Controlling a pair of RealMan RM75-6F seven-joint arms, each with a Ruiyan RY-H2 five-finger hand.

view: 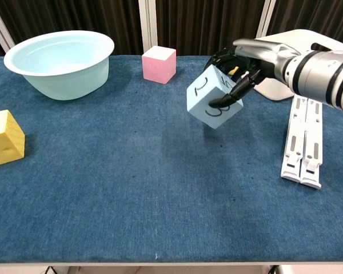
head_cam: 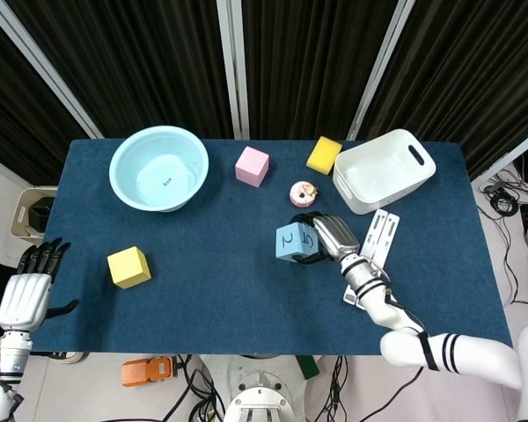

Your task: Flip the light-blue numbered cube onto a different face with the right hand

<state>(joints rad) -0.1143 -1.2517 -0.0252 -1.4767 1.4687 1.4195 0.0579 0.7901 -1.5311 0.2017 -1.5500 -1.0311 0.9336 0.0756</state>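
The light-blue numbered cube hangs tilted above the blue tablecloth, clear of the surface in the chest view. My right hand grips it from the right side, dark fingers curled over its top and front faces. A "2" shows on the cube's upper left face. My left hand rests off the table's left edge with its fingers spread and nothing in it; the chest view does not show it.
A light-blue bowl stands at the back left, a pink cube and yellow block at the back. A white bin, a small pink doughnut, a white bracket and a yellow cube are also there.
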